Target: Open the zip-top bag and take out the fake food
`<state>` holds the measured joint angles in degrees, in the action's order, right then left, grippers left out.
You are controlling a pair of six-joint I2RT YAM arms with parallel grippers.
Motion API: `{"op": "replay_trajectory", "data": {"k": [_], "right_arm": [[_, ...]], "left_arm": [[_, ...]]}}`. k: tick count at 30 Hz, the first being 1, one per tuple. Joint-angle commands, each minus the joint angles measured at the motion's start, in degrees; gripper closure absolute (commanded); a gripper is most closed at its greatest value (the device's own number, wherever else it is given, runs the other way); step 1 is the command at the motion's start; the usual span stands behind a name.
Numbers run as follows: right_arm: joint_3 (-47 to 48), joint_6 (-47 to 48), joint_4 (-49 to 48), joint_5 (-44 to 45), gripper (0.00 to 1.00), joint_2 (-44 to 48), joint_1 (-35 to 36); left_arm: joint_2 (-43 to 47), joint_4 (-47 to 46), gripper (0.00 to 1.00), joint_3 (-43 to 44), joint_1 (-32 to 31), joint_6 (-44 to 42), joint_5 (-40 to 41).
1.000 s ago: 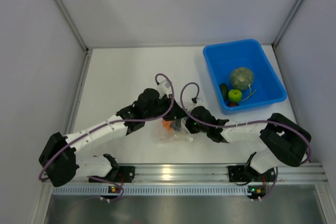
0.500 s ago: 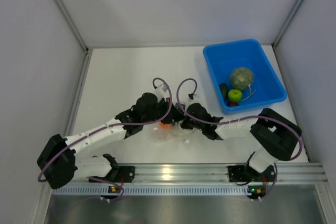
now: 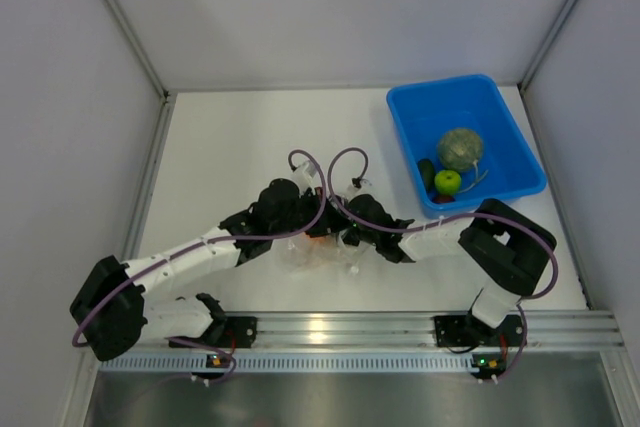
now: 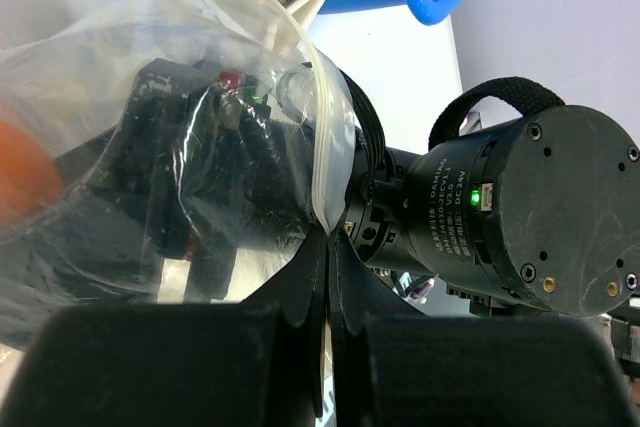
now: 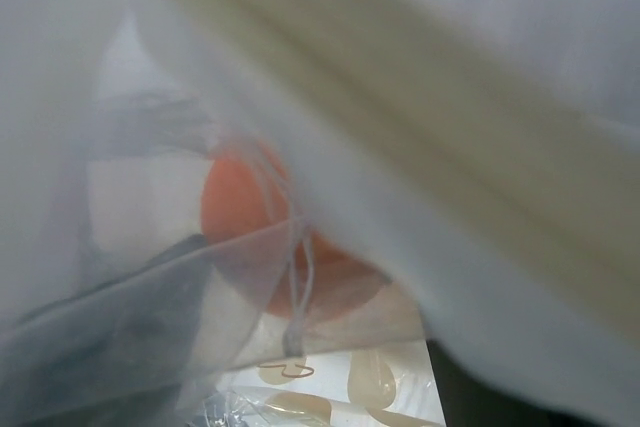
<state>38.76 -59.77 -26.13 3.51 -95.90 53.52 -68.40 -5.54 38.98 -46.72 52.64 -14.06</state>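
The zip-top bag (image 4: 120,97), judged limp and slippery, is pinched at its stiffer zip strip (image 4: 322,152) by the closed left tool (image 4: 328,247); the right tool (image 3: 342,235), open but how wide indiscernible, faces the light orange (image 5: 255,232) inside.

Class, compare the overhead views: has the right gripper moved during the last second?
Yes. The right gripper has slid leftward, farther from the blue bin and further in at the zip-top bag.

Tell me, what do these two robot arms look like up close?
The left arm and right arm have white segments joined by chunky black joints, with purple cables looping along them. A round black motor bears white lettering and a green light.
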Motion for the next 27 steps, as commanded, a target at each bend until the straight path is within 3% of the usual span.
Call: {"op": "replay_trajectory", "data": {"k": [1, 7, 11, 17, 19, 21, 22, 27], "right_arm": [[0.3, -0.3, 0.2, 2.1, 0.19, -0.1, 0.7], [1.8, 1.5, 1.6, 3.4, 0.31, -1.1, 0.6], [1.1, 2.6, 0.4, 3.4, 0.49, -0.4, 0.6], [0.1, 4.6, 1.3, 5.2, 0.54, 2.2, 0.6], [0.3, 4.8, 2.1, 6.1, 0.54, 2.7, 0.6], [1.0, 4.3, 4.0, 6.5, 0.36, 2.8, 0.5], [1.5, 4.2, 4.2, 6.7, 0.34, 2.6, 0.4], [5.5, 2.6, 5.4, 6.7, 0.31, 0.5, -0.3]], "left_arm": [[0.4, -3.2, 1.00, 0.0, 0.0, 0.4, -0.3], [0.6, -3.2, 1.00, 0.0, -0.1, 0.4, -0.3], [1.8, -3.2, 1.00, -0.8, 0.0, 0.4, 0.4], [2.3, -3.2, 1.00, -1.5, 0.3, 0.5, 0.4], [2.3, -3.2, 1.00, -1.5, 0.3, 0.6, 0.4], [2.1, -3.2, 1.00, -1.2, 0.3, 0.7, 0.2], [2.1, -3.2, 1.00, -1.1, 0.3, 0.7, 0.1], [2.3, -3.2, 1.00, -1.2, 0.3, 0.9, -0.5]]}}
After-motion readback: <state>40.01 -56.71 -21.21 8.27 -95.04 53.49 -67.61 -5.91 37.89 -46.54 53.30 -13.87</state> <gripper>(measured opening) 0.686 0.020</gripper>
